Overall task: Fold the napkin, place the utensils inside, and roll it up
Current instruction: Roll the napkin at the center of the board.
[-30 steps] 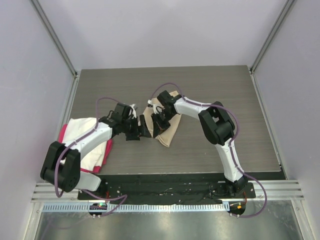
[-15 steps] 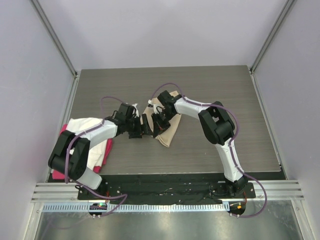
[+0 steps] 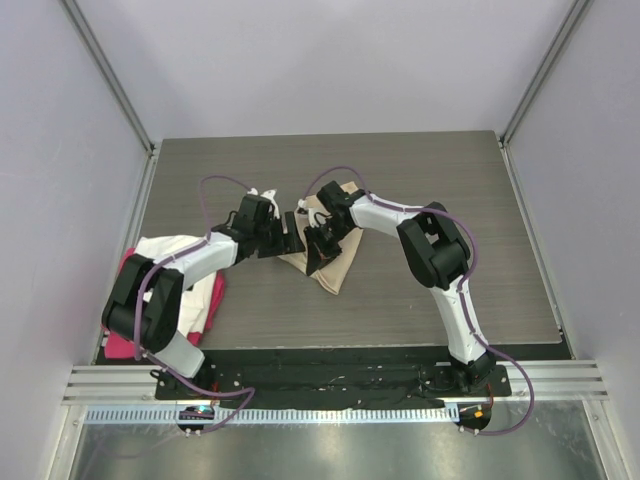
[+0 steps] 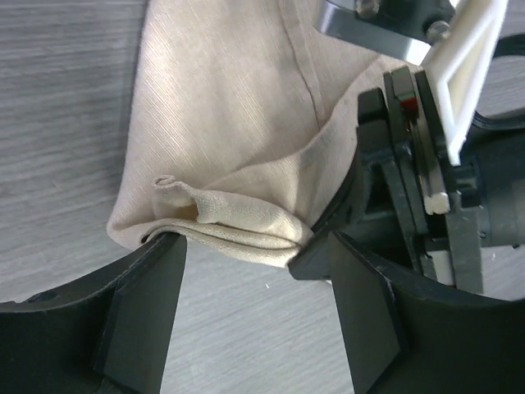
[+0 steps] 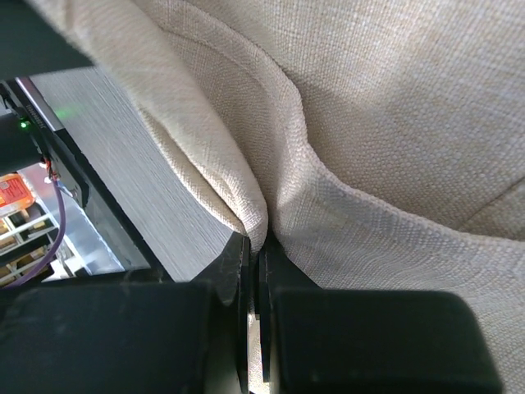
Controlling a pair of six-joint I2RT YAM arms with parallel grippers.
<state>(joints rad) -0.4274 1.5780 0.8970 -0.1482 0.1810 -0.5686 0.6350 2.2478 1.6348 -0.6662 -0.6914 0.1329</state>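
Grey table (image 3: 450,180), centre frame | right gripper (image 5: 253,246) clamped on napkin (image 3: 335,268) fold | left gripper (image 4: 250,254) gaping at napkin's corner | best: seat both layers before closing.

Table (image 3: 430,190): dark grey wood-grain top.
White cloth (image 3: 200,305): crumpled, on the near half of the table at its left edge.
Pink-red cloth (image 3: 116,346): under the white cloth and touching it, showing past it toward the table's left edge and near-left corner.
Black base plate (image 3: 330,362): along the table's near edge.
Aluminium rails (image 3: 330,385): just beside that plate, off the table's near edge.
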